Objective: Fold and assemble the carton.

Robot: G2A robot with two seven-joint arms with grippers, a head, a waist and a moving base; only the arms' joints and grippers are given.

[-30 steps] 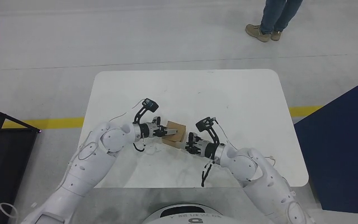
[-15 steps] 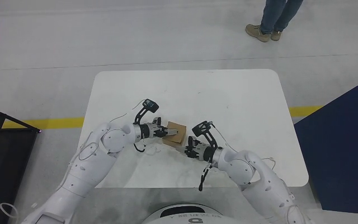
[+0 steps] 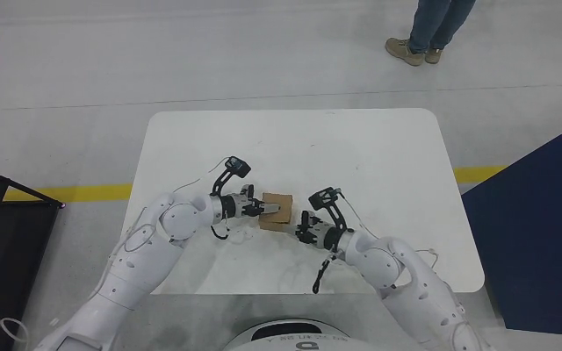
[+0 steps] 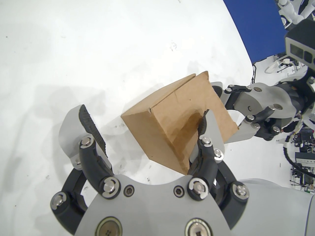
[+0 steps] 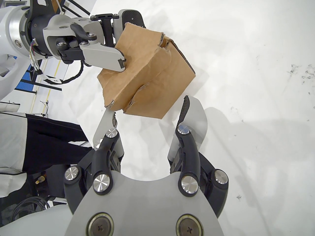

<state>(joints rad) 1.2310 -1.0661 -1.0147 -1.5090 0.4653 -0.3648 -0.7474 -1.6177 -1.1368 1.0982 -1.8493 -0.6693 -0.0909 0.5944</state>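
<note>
A small brown carton (image 3: 277, 211) sits on the white table (image 3: 378, 158), near its middle, with its flaps folded in and ragged edges at one end. My left gripper (image 3: 266, 208) is open and straddles one end of the carton (image 4: 169, 128). One finger (image 4: 209, 128) presses on its upper face, while the other stands just apart from it. My right gripper (image 5: 147, 111) is open at the opposite end of the carton (image 5: 147, 74). One fingertip (image 5: 109, 114) touches the carton's lower corner.
A blue panel (image 3: 527, 237) stands off the table's right side. A black rack (image 3: 18, 228) is off to the left. Bare tabletop lies all around the carton.
My right gripper shifted slightly but stayed at the carton's end. The carton has turned slightly and now sits squarer. The left gripper stayed in place.
</note>
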